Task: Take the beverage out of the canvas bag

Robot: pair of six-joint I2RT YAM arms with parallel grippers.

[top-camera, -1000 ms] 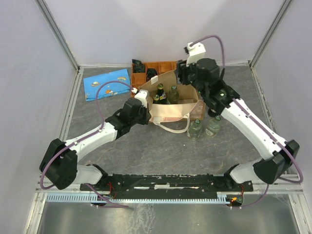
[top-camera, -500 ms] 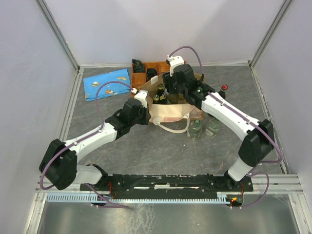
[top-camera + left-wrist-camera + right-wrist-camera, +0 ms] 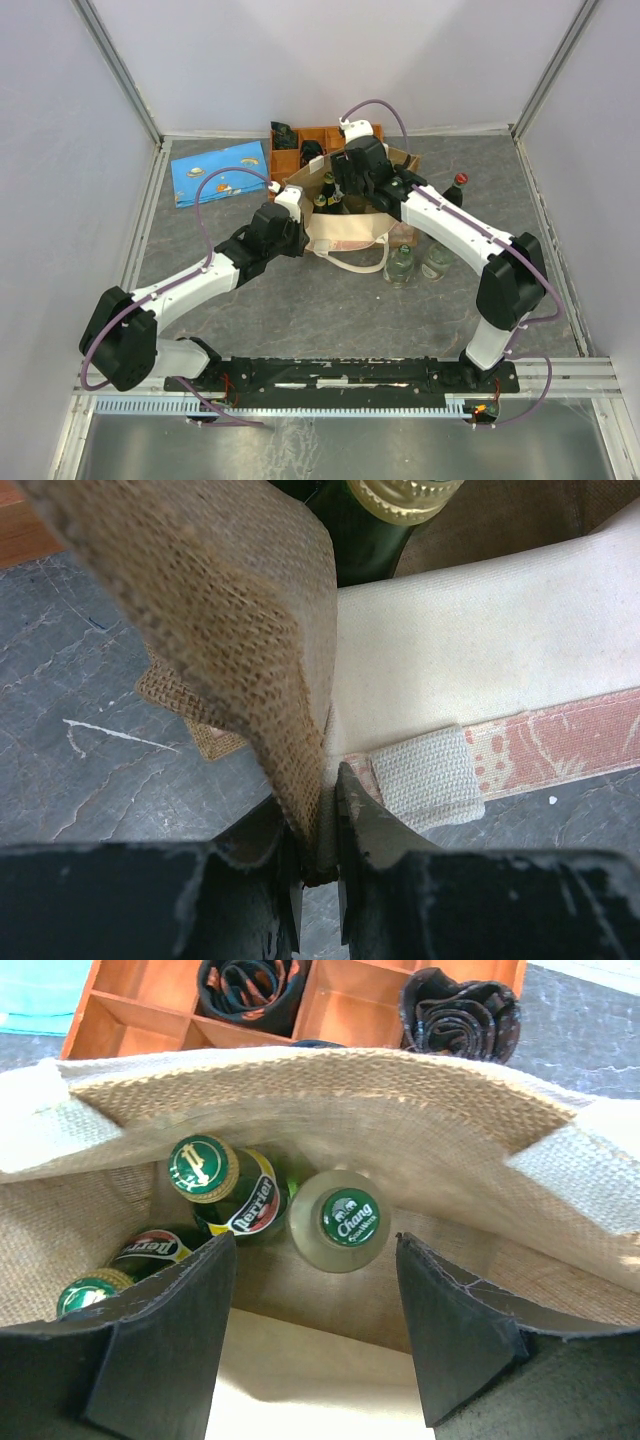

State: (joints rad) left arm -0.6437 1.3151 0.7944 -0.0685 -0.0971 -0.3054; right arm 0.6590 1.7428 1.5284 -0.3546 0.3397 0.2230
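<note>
Tabletop [image 3: 300, 300]: right gripper [image 3: 315, 1248] gapes, seemingly inside canvas bag [image 3: 330, 1100].

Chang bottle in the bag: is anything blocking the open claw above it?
Nothing visible. The right gripper hangs open over the canvas bag, with the Chang bottle bare below it. A Perrier bottle stands close beside it, so the fit may be tight. The left gripper pinches the bag's edge.
</note>
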